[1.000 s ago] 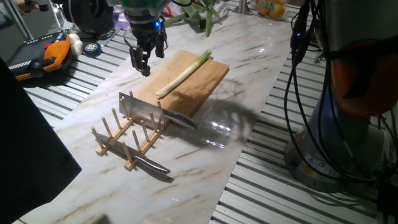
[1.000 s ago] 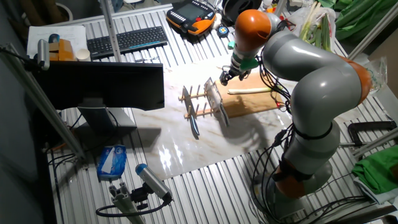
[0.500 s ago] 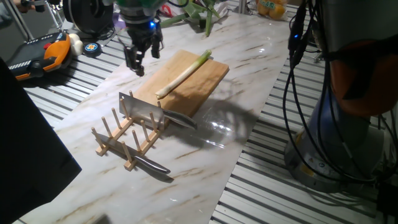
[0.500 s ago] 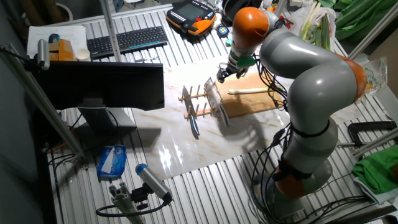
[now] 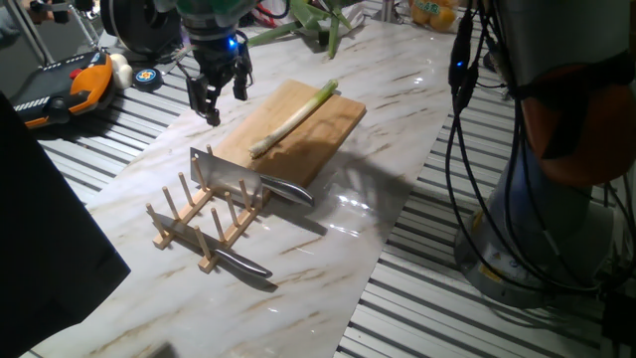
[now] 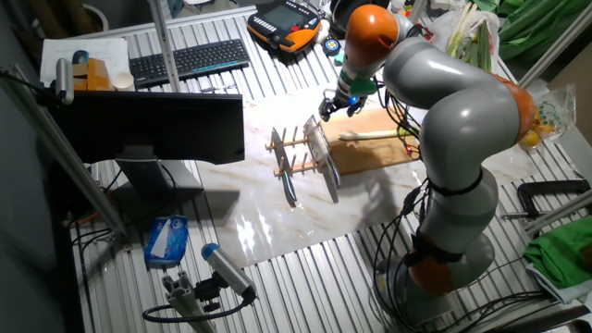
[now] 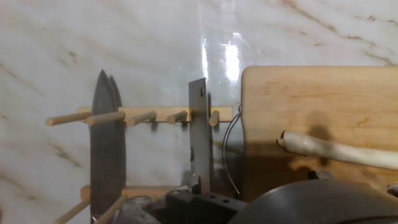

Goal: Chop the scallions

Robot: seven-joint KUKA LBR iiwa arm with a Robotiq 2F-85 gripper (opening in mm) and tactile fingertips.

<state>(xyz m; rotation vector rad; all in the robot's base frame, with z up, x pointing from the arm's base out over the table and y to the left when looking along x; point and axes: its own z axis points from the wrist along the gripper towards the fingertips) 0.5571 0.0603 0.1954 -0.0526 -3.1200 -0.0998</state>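
A: Count it off, biggest first.

B: One marble tabletop point(image 5: 328, 268), long and narrow, with slatted metal on both long sides. One wooden cutting board point(image 5: 298, 134) lying flat on it. One wooden peg rack point(image 5: 204, 227) just off the board's near corner. Two blades in that rack: a cleaver point(image 5: 231, 180) standing on edge between the pegs, its handle reaching toward the board, and a slimmer knife point(image 5: 238, 264) at the rack's outer end. One stalk of the scallions point(image 5: 291, 119), whole.

A: Where does the stalk sit?

B: Lengthwise along the board, white end toward the rack, green end over the far edge. In the hand view the white tip point(image 7: 292, 142) lies well inside the board's edge.

A: And the end effector?

B: The end effector point(image 5: 211, 94) hangs above the tabletop, just off the board's side, touching nothing. Its fingers stand wide apart, with nothing between them.

A: Room to move?

B: Bare marble on both sides of the board and past the rack toward the near end. The far end is crowded with leafy greens point(image 5: 308, 25).
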